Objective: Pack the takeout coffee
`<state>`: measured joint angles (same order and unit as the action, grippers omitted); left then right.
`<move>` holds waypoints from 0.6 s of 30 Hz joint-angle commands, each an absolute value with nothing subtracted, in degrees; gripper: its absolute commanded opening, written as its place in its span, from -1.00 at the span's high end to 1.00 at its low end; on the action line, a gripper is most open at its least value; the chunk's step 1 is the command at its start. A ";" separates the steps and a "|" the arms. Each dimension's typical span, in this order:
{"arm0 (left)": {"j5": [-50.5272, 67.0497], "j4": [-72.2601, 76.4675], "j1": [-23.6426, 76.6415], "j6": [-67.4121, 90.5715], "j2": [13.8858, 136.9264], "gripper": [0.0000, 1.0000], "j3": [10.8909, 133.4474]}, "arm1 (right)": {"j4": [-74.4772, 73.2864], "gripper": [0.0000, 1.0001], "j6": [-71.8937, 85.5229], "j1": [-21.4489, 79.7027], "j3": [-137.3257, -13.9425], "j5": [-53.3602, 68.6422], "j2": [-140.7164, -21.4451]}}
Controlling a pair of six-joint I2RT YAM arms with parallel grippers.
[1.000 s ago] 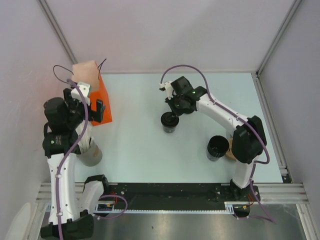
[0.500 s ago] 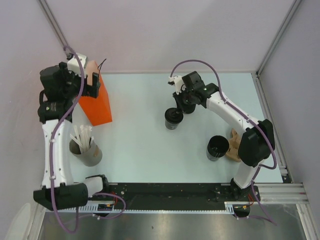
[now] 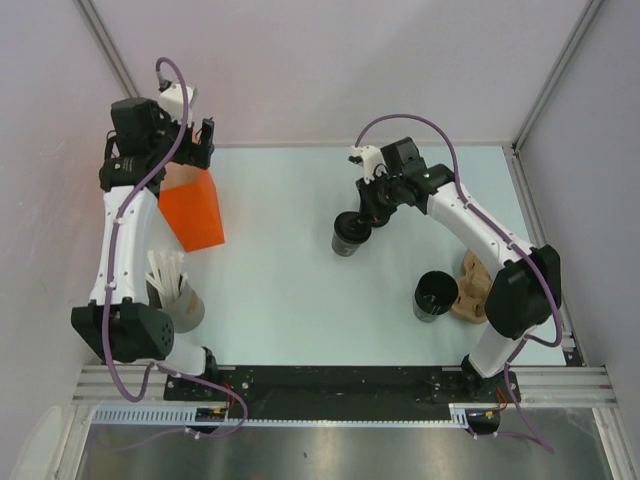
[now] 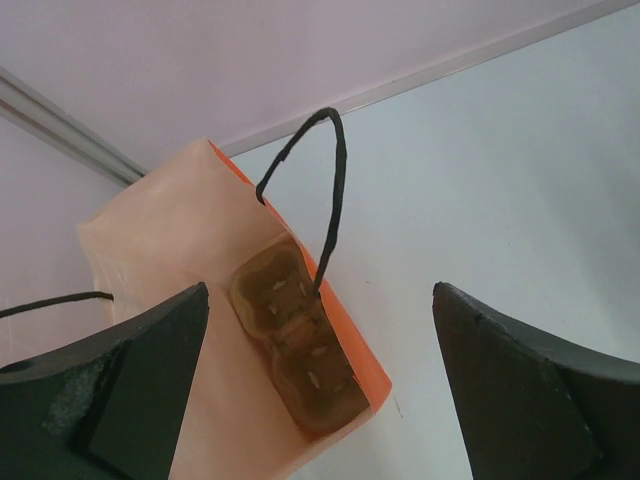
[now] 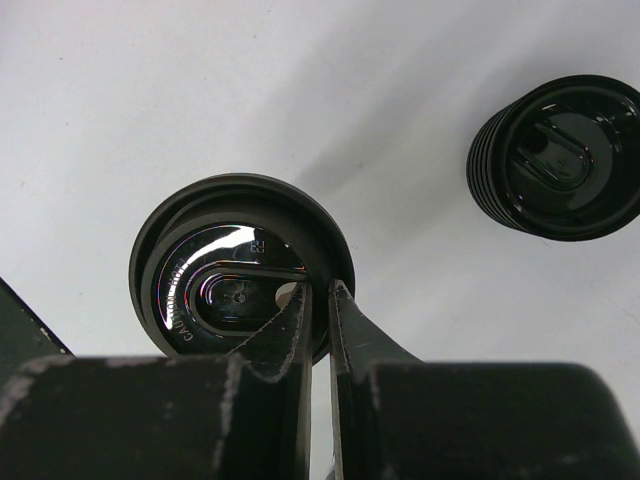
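The takeout coffee (image 3: 346,236), a small black cup with a black lid, hangs tilted in my right gripper (image 3: 366,214) near the table's middle. In the right wrist view the gripper (image 5: 318,290) is shut on the lid's rim (image 5: 335,250), one finger inside the rim and one outside. The orange paper bag (image 3: 193,212) stands at the far left. My left gripper (image 3: 195,148) is open and empty above its far end. In the left wrist view the gripper (image 4: 320,292) looks down into the bag (image 4: 180,260), where a brown cardboard carrier (image 4: 295,355) lies.
A wider black cup (image 3: 435,295) stands at the right. A brown cardboard piece (image 3: 476,285) lies beside it. A grey cup of white straws (image 3: 175,298) stands near left, by the left arm.
My left gripper has moved from the bag's near side up to its far end. My right gripper has shifted right and a little farther away, carrying the coffee.
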<state>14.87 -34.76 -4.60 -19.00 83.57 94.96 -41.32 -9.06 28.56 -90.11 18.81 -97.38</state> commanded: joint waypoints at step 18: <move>6.51 -30.76 1.49 -21.80 94.30 -0.11 103.53 | -39.02 1.00 -10.20 25.31 -88.59 24.43 -93.60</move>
<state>8.51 -33.10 -0.23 -20.97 94.56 100.64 -41.01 -9.28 25.71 -88.88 23.05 -96.29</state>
